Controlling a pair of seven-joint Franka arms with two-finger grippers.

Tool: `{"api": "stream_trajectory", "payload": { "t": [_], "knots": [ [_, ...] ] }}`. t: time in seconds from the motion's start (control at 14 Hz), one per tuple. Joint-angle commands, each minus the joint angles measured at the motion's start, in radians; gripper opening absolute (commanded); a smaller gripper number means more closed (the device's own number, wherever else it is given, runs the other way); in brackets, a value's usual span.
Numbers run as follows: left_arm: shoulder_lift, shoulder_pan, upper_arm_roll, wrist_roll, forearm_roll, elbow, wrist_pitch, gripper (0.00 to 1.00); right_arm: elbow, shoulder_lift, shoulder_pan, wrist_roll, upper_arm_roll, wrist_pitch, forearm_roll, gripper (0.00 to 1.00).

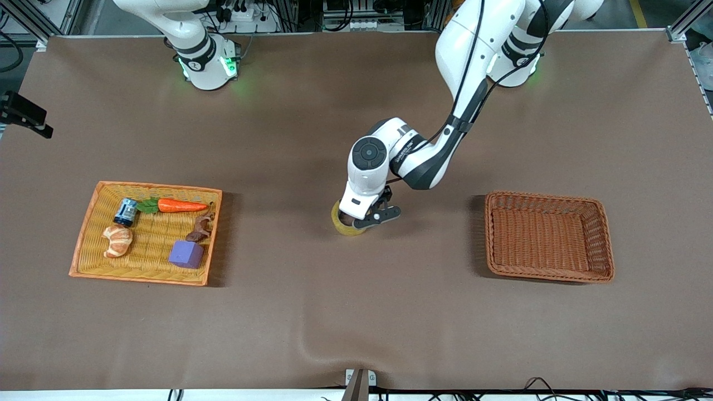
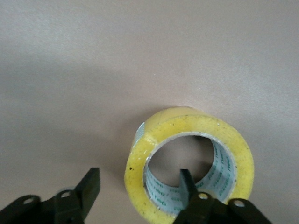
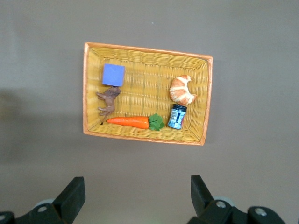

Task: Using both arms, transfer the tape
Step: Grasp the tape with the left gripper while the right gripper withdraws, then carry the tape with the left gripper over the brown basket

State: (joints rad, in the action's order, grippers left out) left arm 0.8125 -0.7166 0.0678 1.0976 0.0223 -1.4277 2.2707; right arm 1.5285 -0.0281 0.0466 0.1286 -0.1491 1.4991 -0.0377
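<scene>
The tape (image 1: 344, 225), a yellowish roll with a pale printed core, lies flat on the brown table about midway between the two baskets. My left gripper (image 1: 358, 220) is down on it. In the left wrist view one finger (image 2: 186, 179) stands inside the ring of the tape (image 2: 187, 125). The other finger (image 2: 91, 183) stands outside the wall with a gap to it, so the left gripper (image 2: 139, 181) is open astride the wall. My right gripper (image 3: 138, 187) hangs open and empty, high over the table beside the yellow basket (image 3: 88, 93); in the front view only that arm's base and gripper fingers show.
The yellow basket (image 1: 83, 245) toward the right arm's end holds a carrot (image 1: 181, 205), a croissant (image 1: 117, 240), a purple cube (image 1: 186, 254), a small jar (image 1: 126, 211) and a brown figurine (image 1: 201, 227). A brown wicker basket (image 1: 548, 236) stands toward the left arm's end.
</scene>
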Motion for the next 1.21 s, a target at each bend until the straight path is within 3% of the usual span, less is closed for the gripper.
{"api": "stream_trajectory", "payload": {
  "t": [0.0,0.14,0.36,0.5,0.64,0.93,1.14],
  "knots": [
    [0.033,-0.012,-0.009,0.034,0.027,0.023,0.019,0.25,0.090,-0.033,-0.013,-0.024,0.008,0.050,-0.022,1.00],
    [0.025,-0.004,-0.008,0.036,0.025,0.021,0.019,0.00,0.082,-0.026,-0.019,-0.029,0.008,0.030,-0.007,1.00],
    [-0.123,0.090,-0.025,-0.007,0.031,-0.009,-0.075,0.00,0.088,-0.024,-0.019,-0.036,0.006,0.003,0.027,1.00],
    [-0.246,0.187,-0.023,-0.158,0.030,-0.031,-0.225,0.00,0.088,-0.023,-0.020,-0.046,0.006,0.000,0.042,1.00],
    [-0.349,0.302,-0.022,-0.296,0.030,-0.092,-0.276,0.00,0.088,-0.021,-0.019,-0.046,0.006,0.001,0.051,1.00],
    [-0.538,0.517,-0.017,-0.595,0.018,-0.360,-0.271,0.00,0.082,-0.016,-0.019,-0.044,0.008,0.001,0.051,1.00],
    [-0.535,0.655,-0.019,-0.744,0.030,-0.483,-0.161,0.00,0.065,0.000,-0.020,-0.044,0.008,0.004,0.051,1.00]
  ]
}}
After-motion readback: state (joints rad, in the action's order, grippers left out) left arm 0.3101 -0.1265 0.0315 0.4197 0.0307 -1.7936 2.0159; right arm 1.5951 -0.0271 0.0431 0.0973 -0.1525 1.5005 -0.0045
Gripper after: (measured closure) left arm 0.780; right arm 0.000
